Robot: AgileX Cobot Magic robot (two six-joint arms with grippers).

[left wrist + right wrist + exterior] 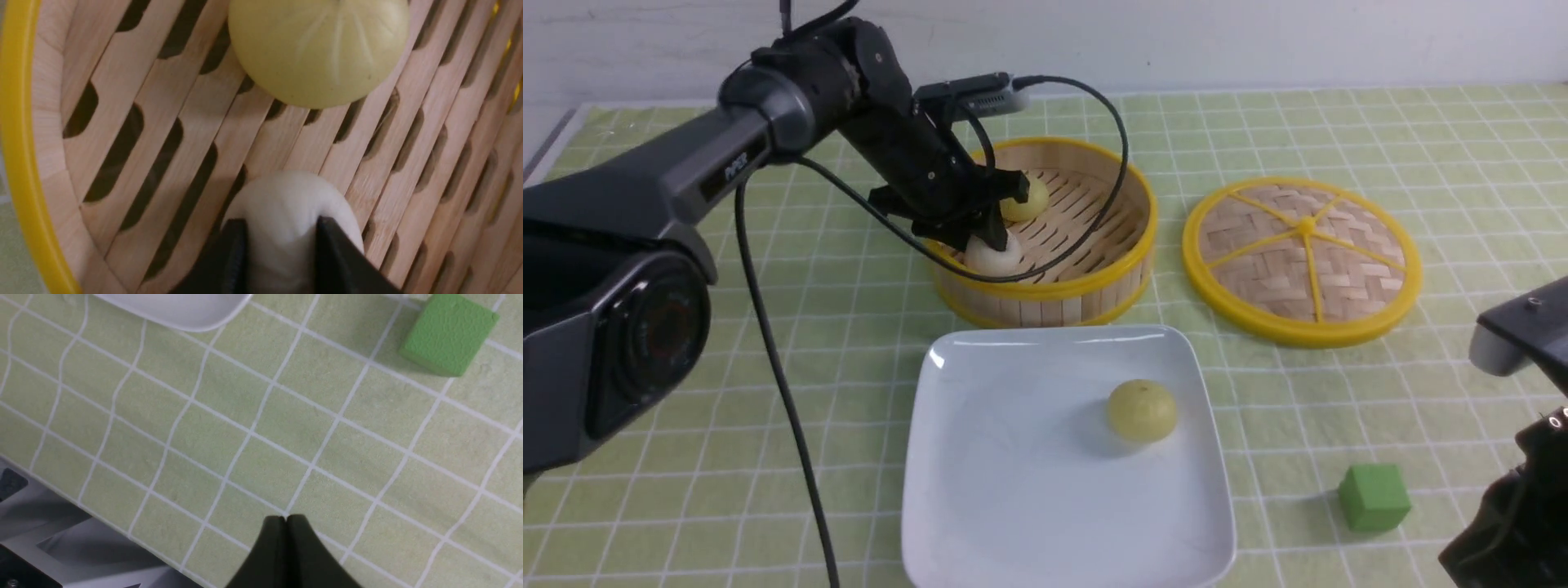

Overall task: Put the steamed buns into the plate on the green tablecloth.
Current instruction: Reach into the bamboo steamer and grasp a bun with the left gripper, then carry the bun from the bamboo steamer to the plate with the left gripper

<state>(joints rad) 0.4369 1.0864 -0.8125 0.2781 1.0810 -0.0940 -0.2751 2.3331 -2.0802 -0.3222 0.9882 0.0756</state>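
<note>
Lower right: right gripper (286, 519) pinched together above green tablecloth (286, 416). Lower centre: plate (980, 490) holding one yellow bun (1142, 410). Upper centre: left gripper (281, 230) clamped on whitish bun (282, 196) inside steamer basket (1094, 286), plate directly below in frame.

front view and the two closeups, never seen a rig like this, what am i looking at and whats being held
This is a two-armed robot. The front view looks forward from between its arms; the other two pictures come from wrist cameras. On the green tablecloth lie a white plate holding one yellow bun, a bamboo steamer basket, its woven lid and a green cube. The left gripper is shut on a pale bun in the basket, beside a second yellow bun. The right gripper is shut, holding nothing, above the cloth.
</note>
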